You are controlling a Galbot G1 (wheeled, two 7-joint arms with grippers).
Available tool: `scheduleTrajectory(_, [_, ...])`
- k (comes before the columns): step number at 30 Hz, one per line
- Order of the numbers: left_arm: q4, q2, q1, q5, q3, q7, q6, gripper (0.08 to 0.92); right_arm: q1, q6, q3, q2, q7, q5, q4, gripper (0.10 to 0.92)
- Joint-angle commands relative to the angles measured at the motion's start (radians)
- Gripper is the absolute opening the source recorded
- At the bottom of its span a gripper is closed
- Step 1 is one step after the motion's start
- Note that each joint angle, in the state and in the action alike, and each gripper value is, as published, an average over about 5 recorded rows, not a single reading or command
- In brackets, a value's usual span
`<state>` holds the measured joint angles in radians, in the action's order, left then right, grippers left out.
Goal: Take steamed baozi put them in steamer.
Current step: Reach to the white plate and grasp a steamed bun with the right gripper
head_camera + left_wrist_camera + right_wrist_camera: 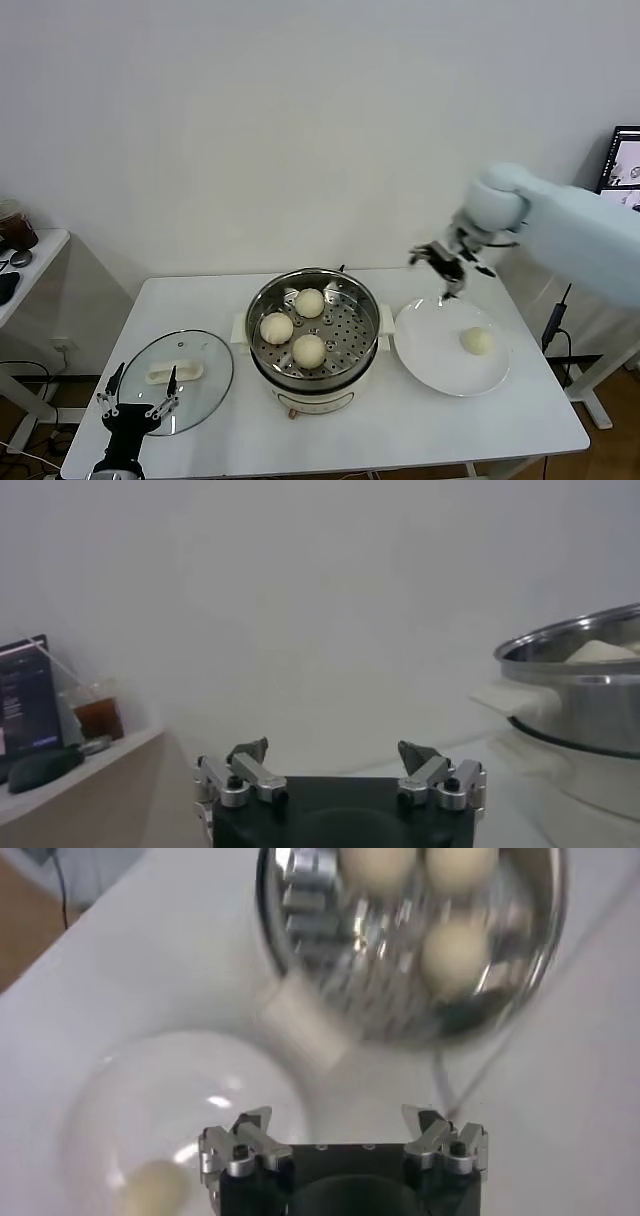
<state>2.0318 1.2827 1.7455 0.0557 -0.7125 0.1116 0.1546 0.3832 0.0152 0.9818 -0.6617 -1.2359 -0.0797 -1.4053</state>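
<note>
Left gripper [139,392] is held level, well above the near left edge of the bench [520,420], fingers [250,752] spread open and empty, over the near rim of the glass lid [178,380], which lies flat on the bench. Steamer [314,338] stands at the bench centre, right of the lid; three buns [309,350] sit on its perforated tray, apart from one another. White plate [430,350] lies just right of the steamer, touching or nearly touching its side handle. One bun [478,341] rests on the plate, toward its right side. Right gripper [440,266] is raised above the far edge of the plate, fingers [250,1128] open, holding nothing
</note>
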Motion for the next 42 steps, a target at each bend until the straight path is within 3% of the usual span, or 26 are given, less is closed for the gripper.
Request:
scheduleTrajectory(1, [0.001,-0.001,-0.001,-0.001,0.004,-0.001,0.000,0.823,-0.368,-0.090,-0.305,0.170,-0.002,-0.121,0.140,0.823])
scheduleTrajectory(19, [0.003,0.008,0.022,-0.007,-0.015,-0.001,0.000,0.823,-0.582,0.004,-0.529,-0.055,0.091,-0.296,0.395,0.823])
scheduleTrajectory(36, [-0.004,0.013,0.021,-0.006,-0.024,0.000,-0.001,0.823,-0.566,0.019,-0.534,-0.168,0.109,-0.360,0.489,0.821])
scheduleTrajectory(42, [-0.004,0.015,0.022,-0.006,-0.023,0.000,-0.001,0.823,-0.565,0.012,-0.531,-0.163,0.088,-0.385,0.491,0.735])
